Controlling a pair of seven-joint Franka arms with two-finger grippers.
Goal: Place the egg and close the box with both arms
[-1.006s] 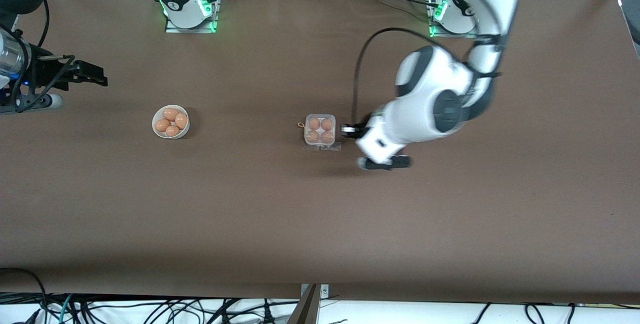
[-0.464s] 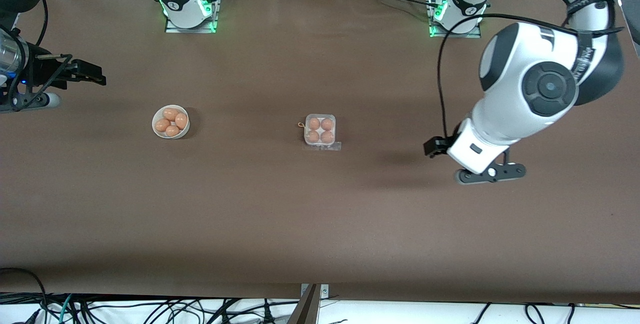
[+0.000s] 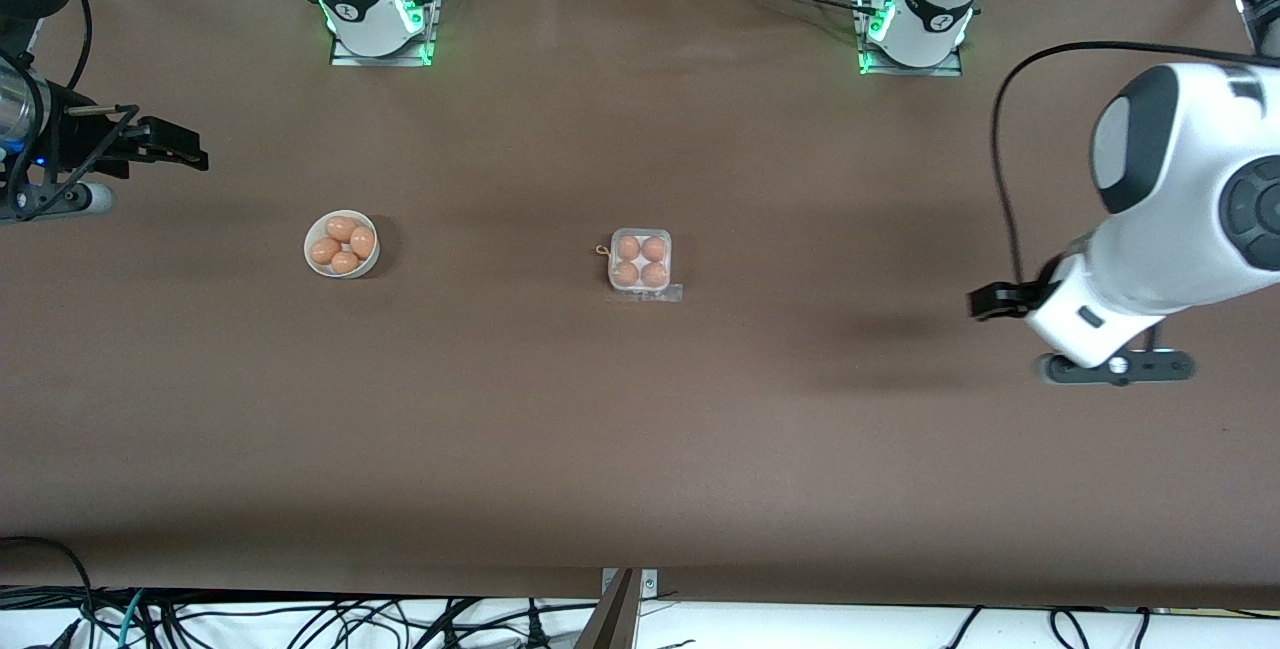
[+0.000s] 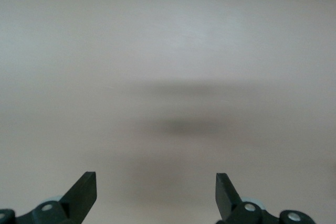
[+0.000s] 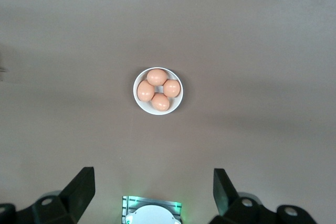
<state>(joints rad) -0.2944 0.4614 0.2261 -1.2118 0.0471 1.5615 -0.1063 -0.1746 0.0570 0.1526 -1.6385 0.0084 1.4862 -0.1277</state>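
The box sits mid-table with an egg in each of its four cells. Its clear lid seems to lie down over them. My left gripper is open and empty, up over bare table toward the left arm's end, well apart from the box. The left wrist view shows its open gripper over bare, blurred table. My right gripper waits raised at the right arm's end. It is open and empty in the right wrist view.
A round white bowl with several eggs stands toward the right arm's end. The right wrist view shows the bowl too, and the right arm's base. A small orange-brown loop lies beside the box.
The left arm has swung away from the box toward its own end of the table. The box and bowl have not moved. The right arm has barely shifted.
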